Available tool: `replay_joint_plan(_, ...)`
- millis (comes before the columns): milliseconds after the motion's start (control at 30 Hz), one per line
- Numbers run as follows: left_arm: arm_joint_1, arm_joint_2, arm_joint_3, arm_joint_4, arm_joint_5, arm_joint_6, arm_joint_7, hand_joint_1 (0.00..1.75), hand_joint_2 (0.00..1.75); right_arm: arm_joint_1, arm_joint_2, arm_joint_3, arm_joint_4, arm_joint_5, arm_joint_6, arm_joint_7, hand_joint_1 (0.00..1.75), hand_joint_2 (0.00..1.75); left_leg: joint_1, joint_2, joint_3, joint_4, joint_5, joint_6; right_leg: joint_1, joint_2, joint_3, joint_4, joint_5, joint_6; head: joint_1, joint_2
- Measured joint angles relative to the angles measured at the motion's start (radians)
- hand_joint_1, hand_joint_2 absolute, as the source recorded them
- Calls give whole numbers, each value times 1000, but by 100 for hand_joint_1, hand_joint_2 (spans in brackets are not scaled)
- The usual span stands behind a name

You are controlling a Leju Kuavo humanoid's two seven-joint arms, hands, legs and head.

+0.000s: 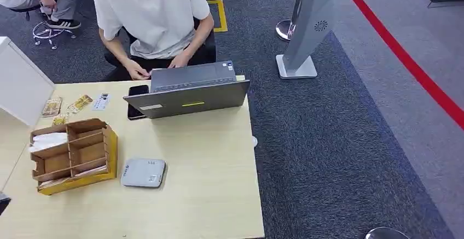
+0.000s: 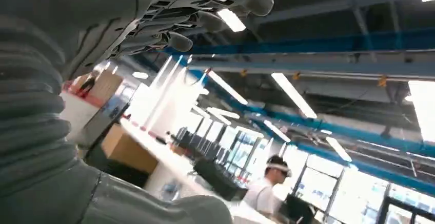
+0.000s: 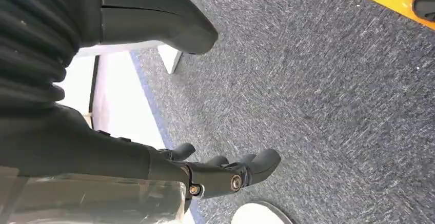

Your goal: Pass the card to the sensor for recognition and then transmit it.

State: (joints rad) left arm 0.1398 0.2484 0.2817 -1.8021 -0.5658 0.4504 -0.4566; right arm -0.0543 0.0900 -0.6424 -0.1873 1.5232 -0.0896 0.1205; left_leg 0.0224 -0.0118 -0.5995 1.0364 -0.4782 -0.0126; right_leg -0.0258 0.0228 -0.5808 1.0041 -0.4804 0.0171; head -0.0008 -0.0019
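Head view: grey sensor [image 1: 143, 172] lies flat on the light wood table [image 1: 208, 195], just beside a yellow-edged wooden organiser [image 1: 74, 154]. Cards [image 1: 101, 101] lie near the table's far edge, by a phone [image 1: 137, 99] and open laptop [image 1: 189, 90]; a person [image 1: 156, 20] sits there. Left hand [image 2: 174, 14] released, fingers loosely curved, holding nothing. Right hand [image 3: 205, 175] over carpet [image 3: 318, 90], fingers spread, holding nothing.

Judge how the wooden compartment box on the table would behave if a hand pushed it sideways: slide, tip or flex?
The wooden box sits low and wide on the table, so it would probably slide rather than tip. Its thin board dividers look rigid, so little flexing seems likely. The white papers resting loose in one compartment might shift or spill.
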Motion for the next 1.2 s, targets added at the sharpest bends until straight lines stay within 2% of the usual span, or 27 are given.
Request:
replay_joint_plan(33, 4, -3, 33, 3, 69, -35, -12, 0, 175, -1, 0, 0, 0, 1, 0, 0, 0, 175, 0, 0, 0, 0, 0, 0, 0, 0, 0, 0, 0, 0, 0, 0)
replay_joint_plan(100, -1, -12, 133, 44, 240, -158, -75, 0, 175, -1, 0, 0, 0, 3, 2, 0, 0, 175, 0, 0, 1, 0, 0, 0, 0, 0, 1, 0, 0, 0, 0, 0)
replay_joint_plan(133, -7, -17, 201, 83, 289, -231, -120, 0, 175, -1, 0, 0, 0, 3, 3, 0, 0, 175, 0, 0, 1, 0, 0, 0, 0, 0, 1, 0, 0, 0, 0, 0)
replay_joint_plan(167, -13, -22, 260, 116, 298, -271, -152, 0, 175, 0, 0, 0, 0, 3, 3, 0, 0, 175, 0, 1, 1, 0, 0, 0, 0, 1, 0, 0, 0, 0, -1, 0)
replay_joint_plan(200, -18, -28, 308, 139, 314, -299, -163, 0, 175, 0, -1, 0, 0, 4, 5, 0, 0, 175, 0, 1, 1, 0, 0, 0, 0, 1, 0, 0, 0, 0, -1, 0)
replay_joint_plan(267, -43, -35, 395, 208, 395, -387, -138, 0, 175, -1, -2, 0, 0, 6, 10, -1, 0, 175, 0, -1, 1, 0, 0, 0, 0, -1, 2, 0, -1, 0, 0, 0)
replay_joint_plan(333, -83, -20, 503, 352, 494, -494, -133, 0, 175, -4, -2, 9, 0, 6, 16, -10, 0, 175, 0, 0, 2, -1, 0, 0, 0, -1, 3, 0, -1, -1, 0, 0)
replay_joint_plan(400, -117, 19, 616, 549, 580, -590, -137, 0, 175, -3, -2, 23, 0, 6, 16, -17, 0, 175, 1, 1, 4, -1, -2, -2, 1, 1, 3, 0, -1, -1, -1, 0)
replay_joint_plan(467, -156, 68, 737, 789, 686, -696, -123, 0, 175, -3, -5, 40, 0, 6, 16, -23, 0, 175, 1, 1, 5, -2, -1, -2, 1, 1, 3, 1, -2, -2, -2, 0)
replay_joint_plan(533, -173, 88, 818, 963, 749, -755, -126, 0, 175, -4, -6, 54, 0, 6, 16, -28, 0, 175, 1, 0, 5, -2, -2, -2, 1, 0, 3, 0, -2, -2, -3, 0)
replay_joint_plan(633, -191, 111, 890, 1141, 754, -769, -134, 0, 175, -7, -8, 68, 0, 6, 17, -28, 0, 175, 1, -4, 5, -2, -2, -2, 1, -4, 4, 0, -4, 0, 0, 0)
replay_joint_plan(700, -204, 124, 919, 1210, 755, -769, -134, 0, 175, -10, -8, 73, 0, 6, 17, -28, 0, 175, 1, -5, 5, -2, -2, -2, 1, -4, 6, 0, -4, 0, 1, 0)
replay_joint_plan(867, -222, 146, 953, 1300, 757, -768, -133, 0, 175, -11, -8, 81, 0, 6, 16, -28, 0, 175, 1, -4, 5, -2, -2, -2, 1, -4, 6, -1, -4, 0, 0, 0)
replay_joint_plan(1000, -228, 153, 959, 1331, 762, -771, -127, 0, 175, -11, -9, 86, 0, 6, 16, -28, 0, 175, 1, -4, 5, -2, -2, -2, 1, -4, 6, 0, -4, 0, 0, 0)
replay_joint_plan(1033, -231, 154, 964, 1339, 788, -782, -97, 0, 175, -11, -9, 87, 0, 6, 16, -28, 0, 175, 1, -4, 5, -2, -2, -2, 1, -4, 6, 0, -4, 0, 0, 0)
replay_joint_plan(1133, -245, 142, 1028, 1392, 948, -817, 49, 0, 175, -11, -10, 104, 0, 6, 17, -28, 0, 175, 1, -4, 6, -2, -2, -2, 1, -4, 6, 0, -4, 0, -1, 0)
replay_joint_plan(1200, -245, 106, 1063, 1429, 964, -809, 72, 0, 175, -11, -10, 112, 0, 6, 21, -27, 0, 175, 0, -4, 6, -2, -2, -1, 0, -4, 6, 0, -4, 0, -1, 0)
